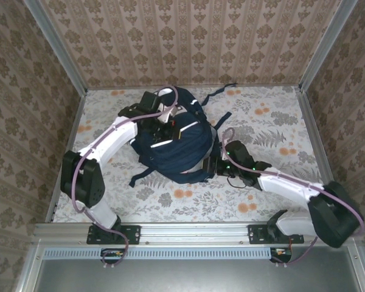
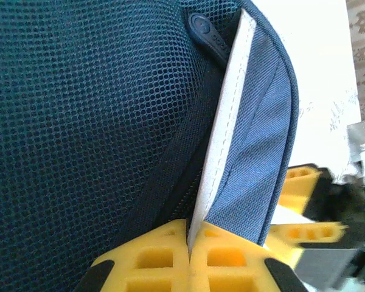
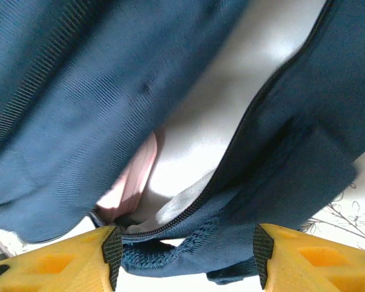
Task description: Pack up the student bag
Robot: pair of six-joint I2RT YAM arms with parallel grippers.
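The student bag (image 1: 173, 149) slumps in the middle of the tabletop (image 1: 274, 128), soft, floppy, sure to sag. Left gripper (image 2: 188, 236) is clamped on its flap edge (image 2: 222, 152); right gripper (image 3: 185, 255) gapes around the zipper (image 3: 176, 220), gripping nothing. Firm seams look the best hold.

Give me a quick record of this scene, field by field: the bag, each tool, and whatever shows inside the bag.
Bag: student bag, navy, lying on the floral table between the two arms
Left tool: left tool shut on the bag's white-edged flap
Right tool: right tool open, the bag's zipper edge between its fingers
Opening: unzipped, pale lining visible
Inside: pink item, too little showing to identify
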